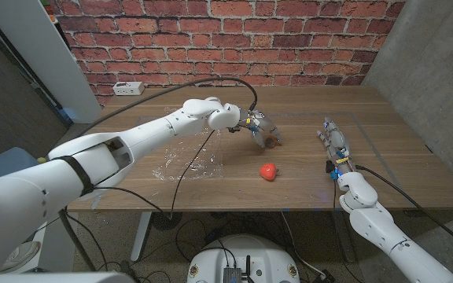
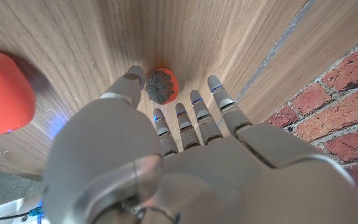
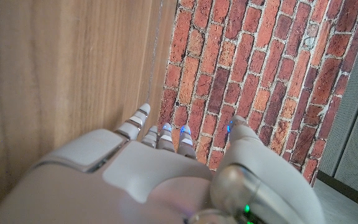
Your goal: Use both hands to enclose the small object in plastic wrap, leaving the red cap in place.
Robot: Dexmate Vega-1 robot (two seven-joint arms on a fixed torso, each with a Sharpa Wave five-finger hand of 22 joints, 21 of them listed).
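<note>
The small object (image 1: 271,141), an orange piece with a dark ridged face (image 2: 160,85), lies on the wooden table (image 1: 384,169) just right of centre. My left hand (image 1: 252,124) reaches over it with fingers apart; the thumb tip (image 2: 131,81) is right beside the object and the other fingertips (image 2: 215,84) stand off it. The red cap (image 1: 268,170) (image 2: 2,93) sits by itself nearer the front edge. A crumpled sheet of clear plastic wrap (image 1: 187,161) lies to the left under my left forearm. My right hand (image 1: 335,143) waits at the right with fingers straight, holding nothing.
A white power strip (image 1: 127,87) lies at the table's back left corner. A brick wall (image 1: 234,39) runs behind the table. A thin tape line (image 1: 368,141) crosses the right part of the tabletop.
</note>
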